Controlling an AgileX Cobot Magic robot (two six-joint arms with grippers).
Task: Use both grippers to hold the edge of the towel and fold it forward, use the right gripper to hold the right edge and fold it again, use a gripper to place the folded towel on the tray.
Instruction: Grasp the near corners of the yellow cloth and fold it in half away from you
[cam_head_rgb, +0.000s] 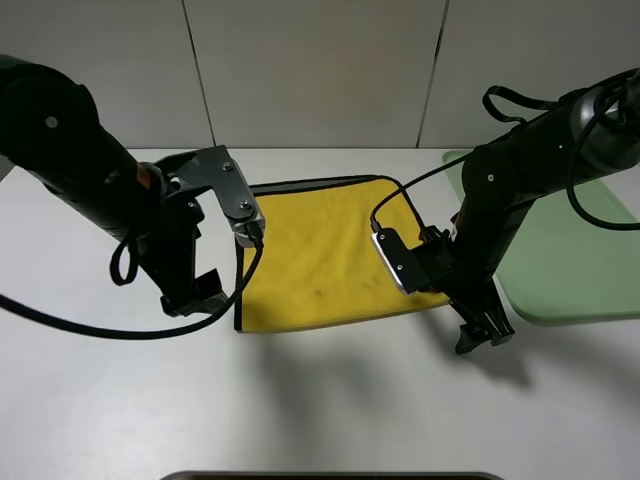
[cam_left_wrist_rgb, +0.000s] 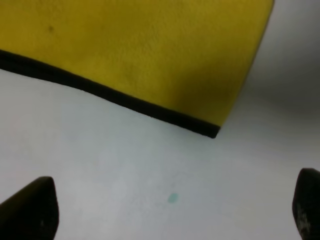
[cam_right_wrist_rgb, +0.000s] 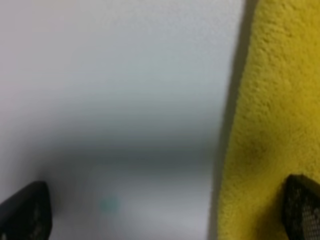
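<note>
Currently the towel (cam_head_rgb: 320, 255) lies flat in the middle of the table (cam_head_rgb: 330, 410), somewhat nearer the far edge. The tray (cam_head_rgb: 570, 250) sits just beside it toward the table's right edge, and the towel is not on it.

The left hand (cam_head_rgb: 197, 290) hangs well above the table on the towel's side facing the table's left edge, its fingers wide apart and holding nothing. Its wrist view shows only bare table between them, with the black piped edge (cam_left_wrist_rgb: 125, 100) and a towel corner just beyond.

The right hand (cam_head_rgb: 486, 328) is at the towel's corner nearest the table's near and right edges, likewise spread and empty. In its wrist view one fingertip (cam_right_wrist_rgb: 302, 207) sits over yellow cloth and the other over table, so the cloth's border runs between them. That border, and the towel's side toward the near edge, show no piping. This may mean a fold already lies there, but I cannot tell for sure.

The main risk, as I judge it, is an empty pinch on the left: closing where it hangs would catch air, not cloth. On the right, a finger pressing down on soft microfibre could shove and bunch it rather than get under it. If only one hand gets hold, or the two lift unevenly, the fold would go skew and the edges would not meet. The right arm's cable (cam_head_rgb: 385, 205) loops over the cloth's far right part and might drag it.
</note>
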